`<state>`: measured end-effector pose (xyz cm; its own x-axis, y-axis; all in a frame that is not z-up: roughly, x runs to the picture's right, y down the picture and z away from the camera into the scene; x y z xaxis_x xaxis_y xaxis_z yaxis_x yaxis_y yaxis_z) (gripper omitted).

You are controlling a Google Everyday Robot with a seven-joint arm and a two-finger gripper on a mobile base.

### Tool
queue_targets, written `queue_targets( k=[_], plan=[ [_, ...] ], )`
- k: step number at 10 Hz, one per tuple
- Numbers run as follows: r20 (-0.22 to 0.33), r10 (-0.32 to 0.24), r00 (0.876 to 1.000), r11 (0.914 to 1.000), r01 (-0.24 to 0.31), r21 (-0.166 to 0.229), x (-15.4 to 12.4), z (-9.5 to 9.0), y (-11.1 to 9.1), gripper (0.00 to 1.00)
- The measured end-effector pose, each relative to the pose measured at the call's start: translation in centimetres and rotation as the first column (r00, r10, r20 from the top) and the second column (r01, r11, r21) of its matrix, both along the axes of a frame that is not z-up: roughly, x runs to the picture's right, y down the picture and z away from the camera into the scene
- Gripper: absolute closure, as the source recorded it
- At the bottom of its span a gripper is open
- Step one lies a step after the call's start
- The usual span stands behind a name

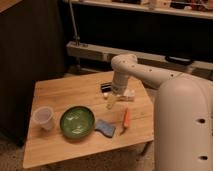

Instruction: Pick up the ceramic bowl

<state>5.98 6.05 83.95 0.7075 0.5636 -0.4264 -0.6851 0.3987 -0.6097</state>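
The ceramic bowl (77, 121) is round, shallow and glossy green with a darker rim. It sits on the wooden table (60, 92) toward the front, left of the middle. My gripper (110, 101) hangs from the white arm above the table's right half, up and to the right of the bowl and apart from it. It holds nothing that I can see.
A translucent whitish plastic cup (43, 117) stands left of the bowl. A blue sponge (105, 128) and an orange carrot-like item (126, 119) lie right of the bowl. A small dark object (105, 87) and a white item (129, 94) lie near the gripper. My white body (182, 125) fills the right side.
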Motion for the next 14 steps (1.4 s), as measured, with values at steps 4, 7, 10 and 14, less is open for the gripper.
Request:
queue_targets(
  k=[4,7,10,14],
  plan=[
    [-0.068,0.147,0.987,0.9891,-0.145,0.022,-2.0,-1.2,-2.4,0.2],
    [-0.051,0.145,0.988,0.9891,-0.143,0.033,-7.1,-1.7,-2.5,0.2],
    [0.057,0.184,0.981,0.9814,-0.18,-0.066,-10.1,-0.7,0.3,0.2],
    [0.162,0.131,0.978,0.987,-0.113,-0.114,-13.7,-0.3,2.4,0.2]
  ],
)
